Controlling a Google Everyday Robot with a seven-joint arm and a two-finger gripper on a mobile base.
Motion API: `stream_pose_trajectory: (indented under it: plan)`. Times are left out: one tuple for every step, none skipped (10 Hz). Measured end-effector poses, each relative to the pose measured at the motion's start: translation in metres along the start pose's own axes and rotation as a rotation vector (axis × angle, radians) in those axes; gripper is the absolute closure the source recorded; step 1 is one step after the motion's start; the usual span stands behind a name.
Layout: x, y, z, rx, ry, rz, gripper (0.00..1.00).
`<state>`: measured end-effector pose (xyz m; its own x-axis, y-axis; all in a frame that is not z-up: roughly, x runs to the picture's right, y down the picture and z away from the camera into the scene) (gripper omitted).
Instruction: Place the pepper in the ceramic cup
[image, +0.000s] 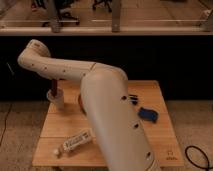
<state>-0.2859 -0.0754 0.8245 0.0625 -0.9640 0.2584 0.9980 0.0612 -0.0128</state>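
- Camera view was filled mostly by the white robot arm (107, 107), which ran from the bottom edge up across the wooden table (60, 125) and hid a wide strip of its middle.
- Its gripper (52, 83) hung at the table's far left corner, directly above the ceramic cup (56, 100). It was tucked under the forearm, and I could not tell whether it was clenched or released.
- The pepper (53, 91) showed as a slim, dark red, upright shape at the cup's mouth, just under the gripper. Whether its lower end sat inside the cup was hard to make out.
- An orange object (80, 102) peeked out beside the cup, most of it behind the arm.
- A small dark item (133, 99) was half hidden at the arm's right edge, and I could not tell what it was.
- A blue object (148, 114) lay to the right, its shape unclear.
- A white tube (75, 141) lay near the front left edge, with dark print that I could not read.
- A faint mark (171, 156) on the front right corner was illegible.
- A black cable (197, 156) on the floor was cut off at the frame's corner.
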Motion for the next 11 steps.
stream_pose_trajectory:
  plan:
    - [-0.001, 0.001, 0.008, -0.005, -0.001, -0.001, 0.99]
    - [-0.002, 0.002, 0.015, -0.013, -0.003, -0.001, 0.99]
    - [-0.004, 0.001, 0.02, -0.019, -0.005, -0.003, 0.99]
    - [-0.006, 0.001, 0.025, -0.025, -0.009, -0.007, 0.99]
    - [-0.008, -0.001, 0.031, -0.031, -0.012, -0.014, 0.99]
    - [-0.01, -0.001, 0.033, -0.038, -0.015, -0.018, 0.99]
    - [-0.012, -0.003, 0.035, -0.044, -0.017, -0.023, 0.99]
    - [-0.014, -0.004, 0.038, -0.048, -0.02, -0.027, 0.99]
    - [-0.015, -0.003, 0.04, -0.052, -0.022, -0.029, 0.99]
    - [-0.016, -0.002, 0.041, -0.055, -0.024, -0.03, 0.99]
    - [-0.018, -0.002, 0.042, -0.056, -0.028, -0.033, 0.99]
